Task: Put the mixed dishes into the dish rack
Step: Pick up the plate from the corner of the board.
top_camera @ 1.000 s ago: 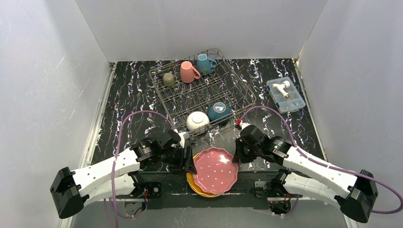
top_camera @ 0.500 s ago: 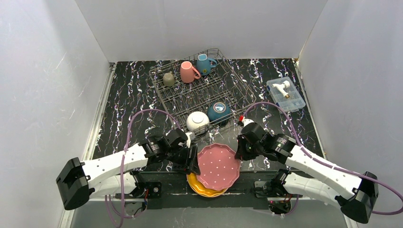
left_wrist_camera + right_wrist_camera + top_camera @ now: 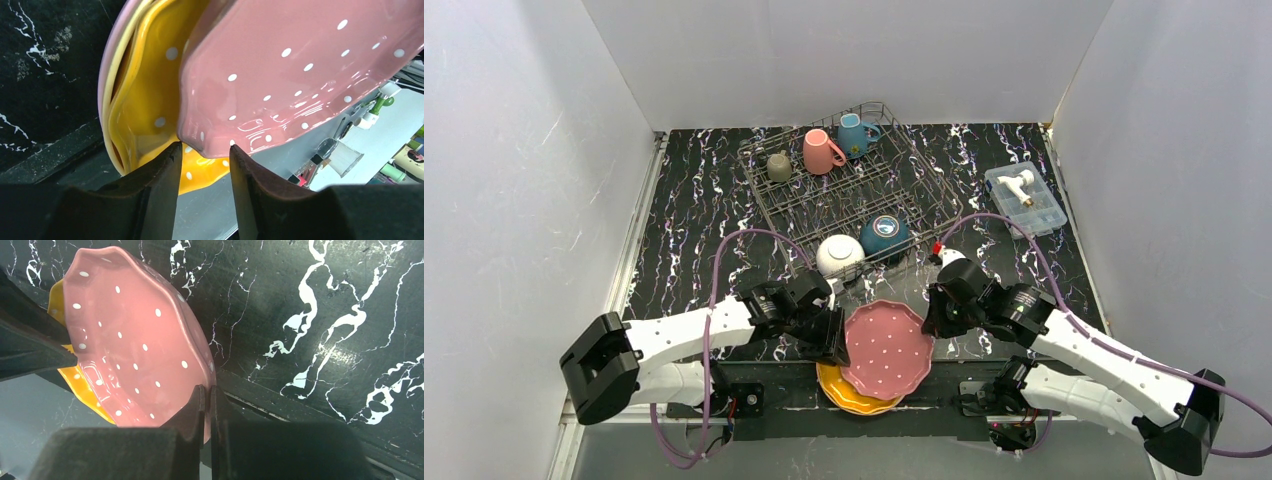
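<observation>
A pink dotted scalloped plate [image 3: 886, 345] is tilted up off a yellow-orange plate stack [image 3: 854, 402] at the table's near edge. My right gripper [image 3: 931, 322] is shut on the pink plate's right rim [image 3: 135, 350], its jaws [image 3: 206, 388] pinching the edge. My left gripper [image 3: 834, 335] is open at the plate's left rim; in the left wrist view the pink rim [image 3: 300, 75] sits just beyond the spread fingertips [image 3: 204, 146], above the yellow plate [image 3: 150, 100]. The grey wire dish rack [image 3: 844, 195] holds an olive mug [image 3: 779, 166], a pink mug [image 3: 821, 152], a blue mug [image 3: 854, 135], a white bowl [image 3: 840, 254] and a teal bowl [image 3: 884, 235].
A clear plastic box [image 3: 1024, 198] with a white item stands at the right back. White walls close the table on three sides. The arm bases and cables sit along the near edge, just below the plate stack.
The pink plate has risen off the stack and tilted more upright, shifting slightly toward the rack. The right gripper moved up with it, the left one closing in on its left rim.
</observation>
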`<control>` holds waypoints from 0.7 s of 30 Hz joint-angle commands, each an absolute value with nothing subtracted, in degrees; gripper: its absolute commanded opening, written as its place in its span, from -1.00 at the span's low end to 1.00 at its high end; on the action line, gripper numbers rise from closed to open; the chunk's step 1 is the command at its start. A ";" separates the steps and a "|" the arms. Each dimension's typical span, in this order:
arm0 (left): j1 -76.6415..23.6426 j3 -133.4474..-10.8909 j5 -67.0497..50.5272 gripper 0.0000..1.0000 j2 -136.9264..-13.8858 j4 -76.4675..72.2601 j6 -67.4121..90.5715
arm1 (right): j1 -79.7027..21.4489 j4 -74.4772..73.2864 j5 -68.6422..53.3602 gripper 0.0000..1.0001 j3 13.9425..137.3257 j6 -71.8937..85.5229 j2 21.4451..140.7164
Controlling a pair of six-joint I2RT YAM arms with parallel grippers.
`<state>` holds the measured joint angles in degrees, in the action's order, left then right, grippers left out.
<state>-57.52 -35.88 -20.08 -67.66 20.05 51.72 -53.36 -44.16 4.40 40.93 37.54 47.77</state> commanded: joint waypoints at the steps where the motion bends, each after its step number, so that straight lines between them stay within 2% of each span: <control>1: -57.80 -35.95 -18.85 -0.28 -68.80 18.37 52.48 | -53.52 -41.73 3.68 -0.97 44.75 39.77 44.62; 7: -57.83 -35.79 -18.33 -0.42 -70.60 17.21 53.01 | -53.52 -42.24 3.78 -0.97 44.00 40.48 42.80; 16: -57.99 -35.74 -17.93 -0.51 -73.72 15.20 53.52 | -53.50 -42.37 3.54 -0.97 42.78 41.26 41.19; 21: -57.95 -35.77 -18.02 -0.65 -74.77 14.36 53.56 | -53.51 -42.52 3.56 -0.97 42.13 41.56 40.48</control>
<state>-57.63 -35.88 -18.90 -74.04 14.50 53.74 -53.36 -47.11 5.06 40.88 38.61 42.50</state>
